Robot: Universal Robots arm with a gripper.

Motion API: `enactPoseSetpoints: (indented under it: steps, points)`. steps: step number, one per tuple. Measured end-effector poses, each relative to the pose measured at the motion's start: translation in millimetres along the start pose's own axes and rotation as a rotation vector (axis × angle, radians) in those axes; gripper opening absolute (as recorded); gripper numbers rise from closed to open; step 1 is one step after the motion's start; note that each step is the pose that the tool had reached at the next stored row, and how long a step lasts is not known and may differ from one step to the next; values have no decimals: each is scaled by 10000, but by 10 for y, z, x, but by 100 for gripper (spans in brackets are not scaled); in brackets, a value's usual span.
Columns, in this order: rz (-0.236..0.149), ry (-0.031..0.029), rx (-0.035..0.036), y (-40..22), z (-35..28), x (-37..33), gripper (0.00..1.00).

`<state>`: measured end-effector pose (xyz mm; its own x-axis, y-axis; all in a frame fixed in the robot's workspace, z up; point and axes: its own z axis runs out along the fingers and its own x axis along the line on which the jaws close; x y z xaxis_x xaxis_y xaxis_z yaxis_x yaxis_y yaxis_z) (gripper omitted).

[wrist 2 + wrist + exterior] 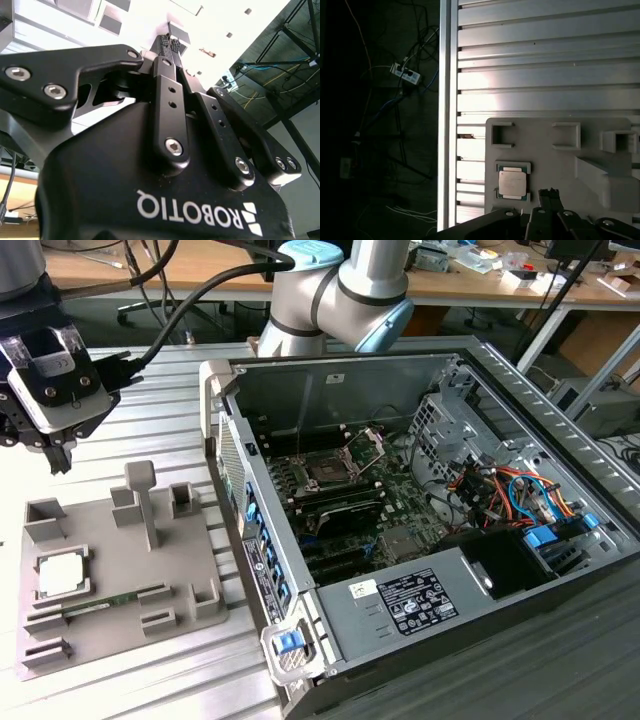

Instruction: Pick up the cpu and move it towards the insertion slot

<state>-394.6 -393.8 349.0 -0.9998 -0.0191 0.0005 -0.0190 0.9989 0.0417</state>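
The cpu [62,575], a small square chip with a silvery lid, lies in a square recess of the grey fixture plate [120,560] at the exterior view's left. The first wrist view has the cpu [512,182] just beyond my fingertips [550,194]. My gripper [60,460] hangs above the plate's far left corner, well clear of the chip, its fingers [164,46] drawn together and holding nothing. The insertion slot [326,471], a dark square socket with its metal bracket raised, sits on the motherboard inside the open computer case [480,370].
A thin green memory stick [112,600] lies on the plate near the cpu. A tall grey post [145,502] and several low blocks rise from the plate. The case wall [250,530] stands between plate and socket. Cables [500,490] and a drive cage crowd the case's right side.
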Motion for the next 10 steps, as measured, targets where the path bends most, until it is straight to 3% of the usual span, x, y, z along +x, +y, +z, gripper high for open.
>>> enactPoseSetpoints:
  steps: [10]
  points:
    - [0, 0, -1, -10, 37, 6, 11]
